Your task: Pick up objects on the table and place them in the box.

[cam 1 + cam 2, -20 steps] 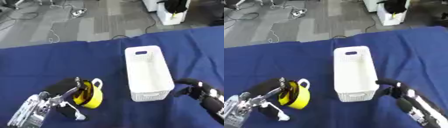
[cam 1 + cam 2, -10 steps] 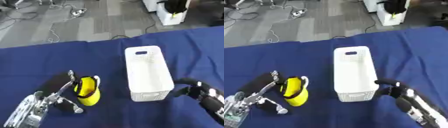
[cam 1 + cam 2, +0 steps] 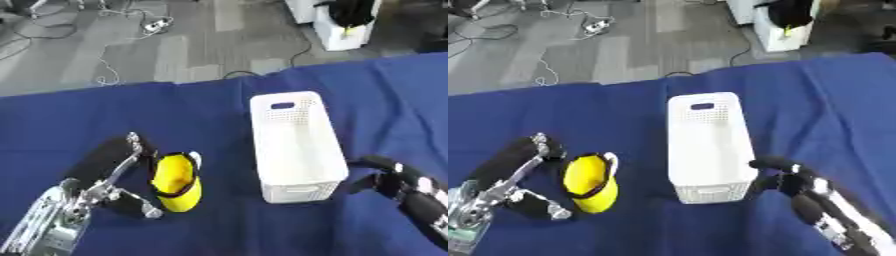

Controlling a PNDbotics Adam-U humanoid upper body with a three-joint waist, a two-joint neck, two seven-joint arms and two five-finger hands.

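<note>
The left hand [image 3: 105, 185], at the lower left, has its fingers and thumb around a yellow cup [image 3: 177, 182] with a black rim; whether they touch it is unclear. Right of the cup stands the white box [image 3: 293, 145] at center, on the blue table [image 3: 87, 120]. The right hand [image 3: 385, 177], lower right, sits just beside the box's near corner, fingers open. No writing is readable.

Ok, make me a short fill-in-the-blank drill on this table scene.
1. The mug at the left robot hand is coloured ____.
2. The white box holds ____.
3. The cloth covering the table is ____.
4. The right robot hand sits near the box's ____ end.

Missing words: yellow; nothing; blue; near
</note>
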